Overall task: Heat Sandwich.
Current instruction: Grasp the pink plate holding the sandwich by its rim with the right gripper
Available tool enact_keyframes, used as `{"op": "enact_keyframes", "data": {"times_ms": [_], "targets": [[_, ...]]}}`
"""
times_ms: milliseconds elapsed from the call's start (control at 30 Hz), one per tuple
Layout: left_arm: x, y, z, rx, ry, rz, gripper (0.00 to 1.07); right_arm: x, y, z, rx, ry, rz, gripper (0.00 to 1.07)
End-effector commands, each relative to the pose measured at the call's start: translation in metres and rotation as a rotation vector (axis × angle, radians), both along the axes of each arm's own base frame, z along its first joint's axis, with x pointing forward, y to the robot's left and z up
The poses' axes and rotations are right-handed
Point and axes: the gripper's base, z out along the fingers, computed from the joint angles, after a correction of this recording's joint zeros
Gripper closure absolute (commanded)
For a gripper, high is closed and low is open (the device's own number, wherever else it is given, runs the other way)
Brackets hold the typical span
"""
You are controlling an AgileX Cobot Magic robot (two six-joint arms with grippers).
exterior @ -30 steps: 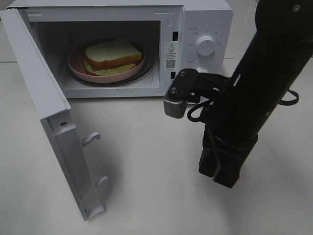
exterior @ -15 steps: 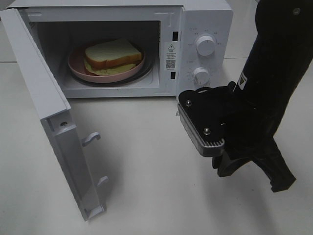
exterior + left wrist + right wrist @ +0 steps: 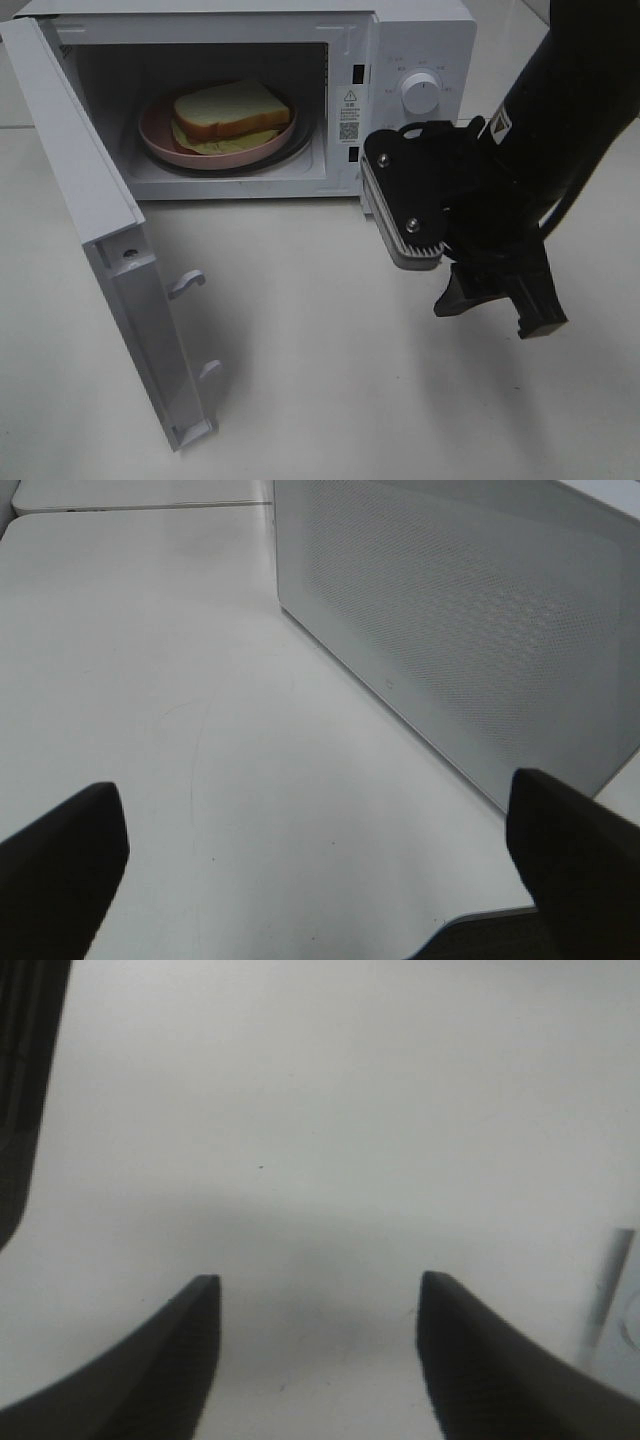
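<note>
White worktop [image 3: 330,400] fills the exterior view and carries everything. Toward its far edge stands a white microwave [image 3: 400,40], its front facing the near edge. Its door [image 3: 100,230] is swung wide open on the left and juts out toward the near left corner, with two latch hooks showing on its inner edge.

A black right arm [image 3: 580,110] comes in from the right edge and hangs above the worktop just in front of the microwave's control panel. The right gripper [image 3: 495,312] [image 3: 312,1285] points down toward the bare worktop, its jaws parted with nothing between them.

The left gripper [image 3: 315,795] shows only in its wrist view. Its jaws are spread very wide and hold nothing, with a white dotted panel [image 3: 470,630] standing on the worktop ahead of it.

Inside the microwave, a round pink plate [image 3: 160,140] rests on the turntable. The sandwich [image 3: 230,110] lies on that plate, white bread on top and pale yellow-green filling peeking out below. A white knob [image 3: 420,93] sits on the control panel, above the arm's wrist.
</note>
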Motion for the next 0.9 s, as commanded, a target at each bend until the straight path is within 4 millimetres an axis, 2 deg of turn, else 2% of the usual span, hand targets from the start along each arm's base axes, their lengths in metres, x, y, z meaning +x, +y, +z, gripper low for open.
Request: {"op": "enact_keyframes", "data": {"times_ms": [33, 100, 200, 467, 900], "targets": [[-0.001, -0.001, 0.001, -0.009, -0.015, 0.003, 0.10, 0.006, -0.001, 0.009, -0.007, -0.067, -0.073, 0.17], [-0.001, -0.001, 0.001, -0.009, -0.015, 0.003, 0.10, 0.008, 0.001, 0.012, 0.010, -0.080, -0.083, 0.10], [-0.001, -0.001, 0.001, -0.009, -0.015, 0.003, 0.10, 0.011, 0.003, 0.016, 0.029, -0.103, -0.080, 0.08], [-0.001, -0.001, 0.001, -0.009, -0.015, 0.003, 0.10, 0.022, 0.010, 0.027, 0.049, -0.188, 0.026, 0.11], [-0.001, -0.001, 0.001, -0.009, -0.015, 0.003, 0.10, 0.046, 0.031, 0.020, 0.117, -0.313, 0.131, 0.15]]}}
